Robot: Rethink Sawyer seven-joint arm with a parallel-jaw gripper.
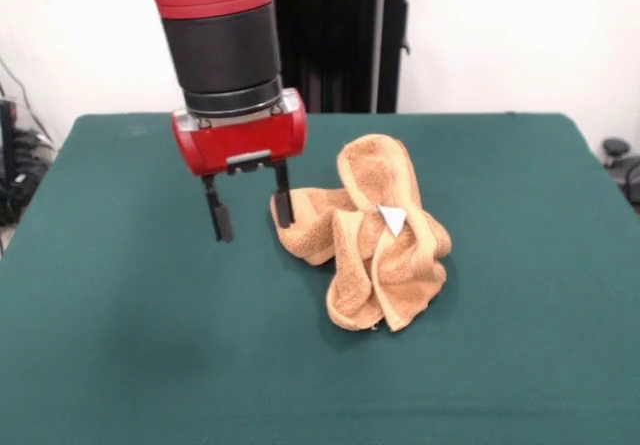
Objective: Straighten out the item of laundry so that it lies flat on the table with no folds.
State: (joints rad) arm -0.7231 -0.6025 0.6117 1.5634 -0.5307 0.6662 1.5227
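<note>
gripper (252, 211) was open, empty, at towel (375, 233) left edge | towel was bunched on desk (120, 345) | you needed to pinch only that edge, drag left

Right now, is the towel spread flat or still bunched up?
Bunched up. The towel sits in a crumpled heap on the table, folds overlapping, its white tag showing on top.

Table (130, 365) bare on all sides of crumpled towel (375, 235). Gripper (252, 215) w/ fingers apart just beside towel's picture-left edge, blocking that side. Front and picture-right approaches open.
</note>
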